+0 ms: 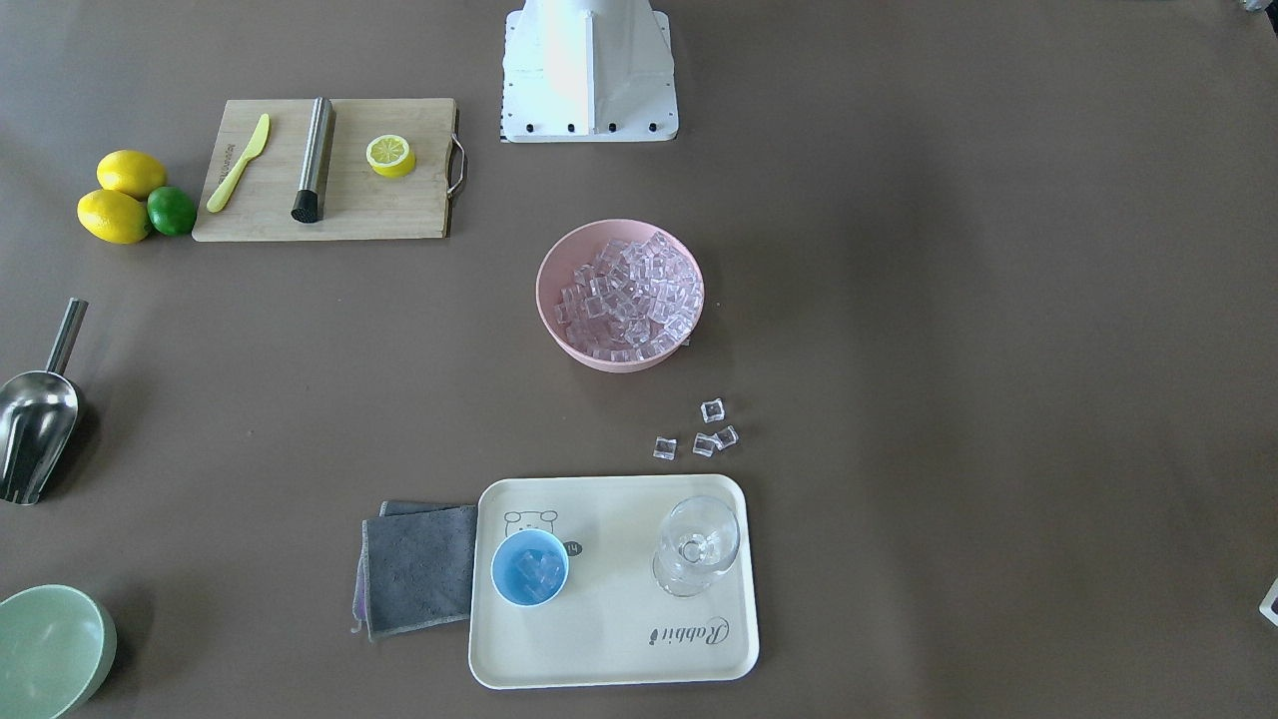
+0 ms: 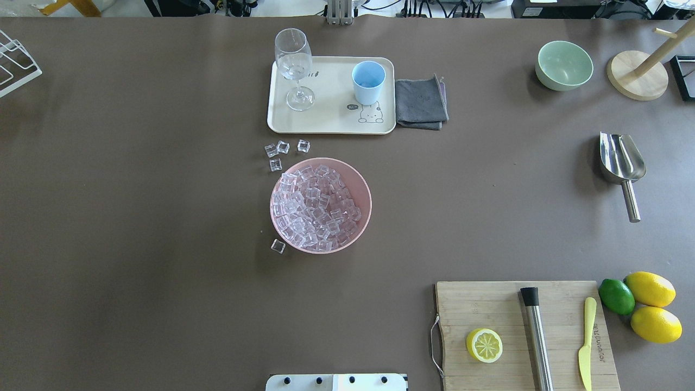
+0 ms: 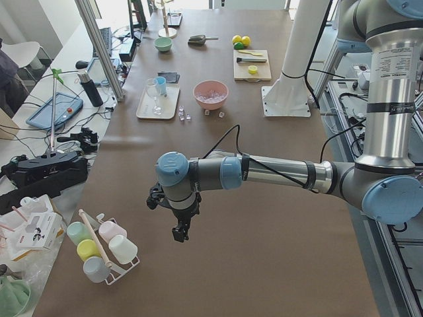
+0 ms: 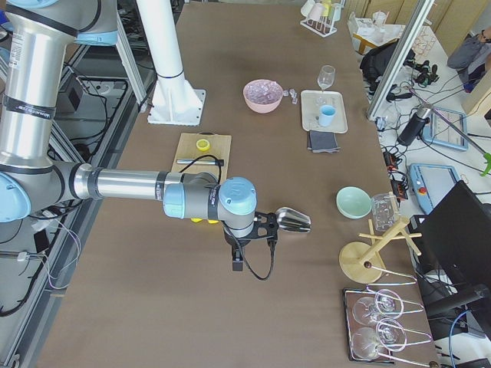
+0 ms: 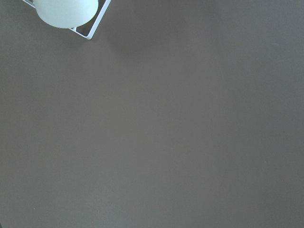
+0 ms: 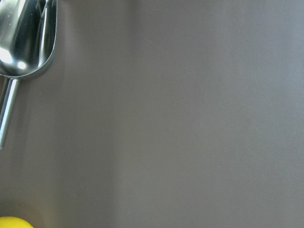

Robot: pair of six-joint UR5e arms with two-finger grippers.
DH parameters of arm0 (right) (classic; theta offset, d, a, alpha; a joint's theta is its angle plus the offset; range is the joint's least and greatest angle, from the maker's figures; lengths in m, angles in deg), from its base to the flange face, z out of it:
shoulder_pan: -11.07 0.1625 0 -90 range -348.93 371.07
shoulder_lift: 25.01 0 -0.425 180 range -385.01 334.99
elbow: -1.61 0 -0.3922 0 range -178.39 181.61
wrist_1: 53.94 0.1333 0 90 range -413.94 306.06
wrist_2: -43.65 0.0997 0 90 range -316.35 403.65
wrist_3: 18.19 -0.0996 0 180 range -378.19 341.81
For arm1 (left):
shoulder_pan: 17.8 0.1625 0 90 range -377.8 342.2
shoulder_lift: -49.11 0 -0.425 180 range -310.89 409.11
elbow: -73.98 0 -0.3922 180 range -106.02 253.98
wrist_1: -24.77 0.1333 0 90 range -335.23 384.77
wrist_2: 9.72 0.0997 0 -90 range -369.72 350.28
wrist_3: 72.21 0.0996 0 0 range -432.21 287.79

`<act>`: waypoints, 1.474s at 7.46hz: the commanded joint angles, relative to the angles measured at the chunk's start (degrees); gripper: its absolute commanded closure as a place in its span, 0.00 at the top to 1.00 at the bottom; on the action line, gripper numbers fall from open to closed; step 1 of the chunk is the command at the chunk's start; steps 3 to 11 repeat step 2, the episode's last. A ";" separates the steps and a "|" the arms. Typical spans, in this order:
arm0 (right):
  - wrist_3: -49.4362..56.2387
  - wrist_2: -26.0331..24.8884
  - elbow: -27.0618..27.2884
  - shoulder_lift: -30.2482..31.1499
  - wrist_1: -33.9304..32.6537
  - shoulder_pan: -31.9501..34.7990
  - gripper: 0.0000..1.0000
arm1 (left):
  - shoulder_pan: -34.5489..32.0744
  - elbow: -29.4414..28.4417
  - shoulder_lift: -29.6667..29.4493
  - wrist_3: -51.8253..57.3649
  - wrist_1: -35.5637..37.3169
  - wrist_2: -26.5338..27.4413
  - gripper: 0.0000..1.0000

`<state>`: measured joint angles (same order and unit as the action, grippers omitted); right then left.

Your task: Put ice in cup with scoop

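Note:
The ice (image 2: 317,209) fills a pink bowl (image 2: 364,182) at mid-table; several loose cubes (image 1: 704,434) lie on the table between bowl and tray. The light-blue cup (image 1: 529,566) stands on a cream tray (image 1: 619,649) and holds a few cubes. The steel scoop (image 2: 621,163) lies on the table on my right, far from both; it also shows in the right wrist view (image 6: 23,42). My left gripper (image 3: 180,231) hangs over bare table near the mug rack. My right gripper (image 4: 238,262) hangs near the scoop. I cannot tell whether either is open.
A wine glass (image 2: 293,65) stands on the tray, with a grey cloth (image 2: 421,103) beside it. A cutting board (image 2: 521,336) bears a lemon half, steel cylinder and yellow knife. Lemons and a lime (image 2: 616,296) lie beside it. A green bowl (image 2: 564,65) stands far right.

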<state>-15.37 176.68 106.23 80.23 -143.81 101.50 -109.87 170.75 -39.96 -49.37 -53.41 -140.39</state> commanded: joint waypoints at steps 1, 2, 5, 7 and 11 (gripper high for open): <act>0.08 0.39 -0.03 0.05 -0.03 0.01 1.00 | 0.06 0.52 -0.84 0.01 -0.05 -0.03 0.98; 0.00 0.48 0.06 0.05 -0.03 0.01 1.00 | 0.23 0.52 -0.84 0.01 -0.05 -0.03 0.98; 0.00 0.48 0.06 0.05 -0.03 0.01 1.00 | 0.23 0.52 -0.84 0.01 -0.05 -0.03 0.98; 0.00 0.48 0.06 0.05 -0.03 0.01 1.00 | 0.23 0.52 -0.84 0.01 -0.05 -0.03 0.98; 0.00 0.48 0.06 0.05 -0.03 0.01 1.00 | 0.23 0.52 -0.84 0.01 -0.05 -0.03 0.98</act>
